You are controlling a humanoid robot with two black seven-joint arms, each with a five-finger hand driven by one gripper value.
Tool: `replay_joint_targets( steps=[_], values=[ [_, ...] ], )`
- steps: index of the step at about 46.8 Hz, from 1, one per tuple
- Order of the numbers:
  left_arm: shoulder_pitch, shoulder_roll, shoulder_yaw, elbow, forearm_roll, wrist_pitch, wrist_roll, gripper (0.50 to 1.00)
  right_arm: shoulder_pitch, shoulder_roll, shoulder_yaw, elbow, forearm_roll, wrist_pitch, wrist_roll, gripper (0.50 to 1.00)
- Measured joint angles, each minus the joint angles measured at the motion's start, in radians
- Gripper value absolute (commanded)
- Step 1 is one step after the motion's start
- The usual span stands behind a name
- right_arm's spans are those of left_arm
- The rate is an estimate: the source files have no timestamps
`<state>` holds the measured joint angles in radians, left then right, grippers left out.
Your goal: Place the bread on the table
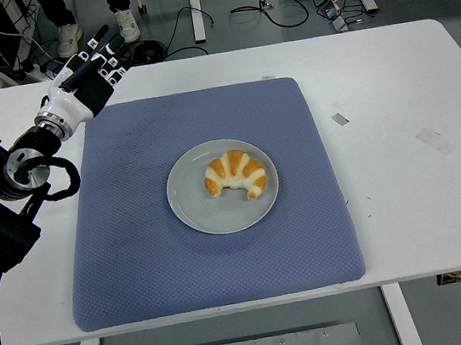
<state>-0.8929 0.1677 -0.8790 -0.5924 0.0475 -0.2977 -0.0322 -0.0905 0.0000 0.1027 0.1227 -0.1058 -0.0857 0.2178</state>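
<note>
Hovering with fingers outstretched and empty over the table's far-left corner, the left hand (94, 67) is well apart from the bread (235, 174) on the grey plate (191, 208), where a clumsy grasp could crush it or drag the plate.

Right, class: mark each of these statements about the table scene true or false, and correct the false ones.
1. The bread lies on a plate. True.
2. The plate sits on the bare table. False: it sits on a blue mat, which lies on the table.
3. The left hand holds the bread. False: it holds nothing, fingers extended, at the mat's far left corner.
4. The right hand is not in view. True.
5. The bread is a round roll. False: it is crescent-shaped.
</note>
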Motion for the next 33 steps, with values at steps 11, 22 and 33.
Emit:
replay_joint_targets(
  steps=[11, 22, 33],
  values=[
    [-0.004, 0.001, 0.001, -0.001, 0.001, -0.001, -0.001, 0.981, 0.0, 0.0, 0.0, 0.0, 0.0, 0.0, 0.0, 1.0],
    [-0.009, -0.002, 0.0, -0.001, 0.0, -0.001, 0.0, 0.981, 0.0, 0.0, 0.0, 0.0, 0.0, 0.0, 0.0, 1.0],
    [-0.011, -0.002, -0.001, 0.0, -0.011, 0.0, 0.0, 0.981, 0.0, 0.0, 0.0, 0.0, 0.0, 0.0, 0.0, 1.0]
  ],
)
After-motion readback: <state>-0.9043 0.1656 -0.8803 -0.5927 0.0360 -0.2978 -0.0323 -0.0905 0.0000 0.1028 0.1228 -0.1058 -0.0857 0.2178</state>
